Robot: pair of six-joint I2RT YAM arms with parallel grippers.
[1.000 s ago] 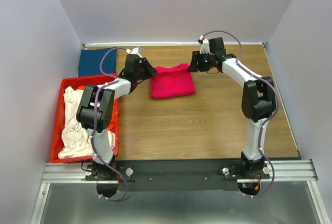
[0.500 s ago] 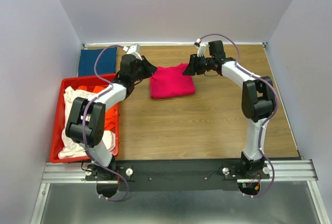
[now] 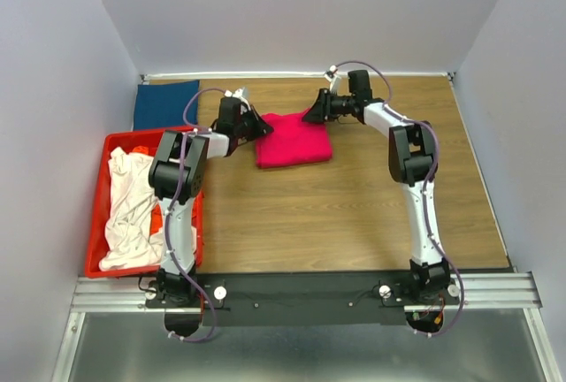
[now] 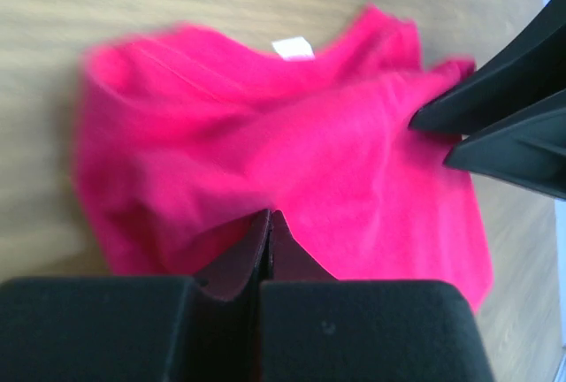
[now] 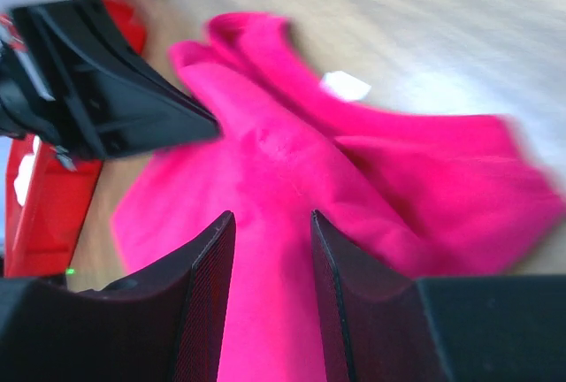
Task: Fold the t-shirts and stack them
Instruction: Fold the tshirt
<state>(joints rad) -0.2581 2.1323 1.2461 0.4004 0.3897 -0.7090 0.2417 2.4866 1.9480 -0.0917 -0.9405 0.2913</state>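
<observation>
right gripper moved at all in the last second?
Yes. The right gripper has shifted left along the table far edge and a little nearer, ending at the pink shirt's far right corner.

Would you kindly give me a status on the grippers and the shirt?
Left gripper shut on left edge of magenta t-shirt. Right gripper open, straddling its far right corner. Shirt folded, on table. Nothing in the way.
</observation>
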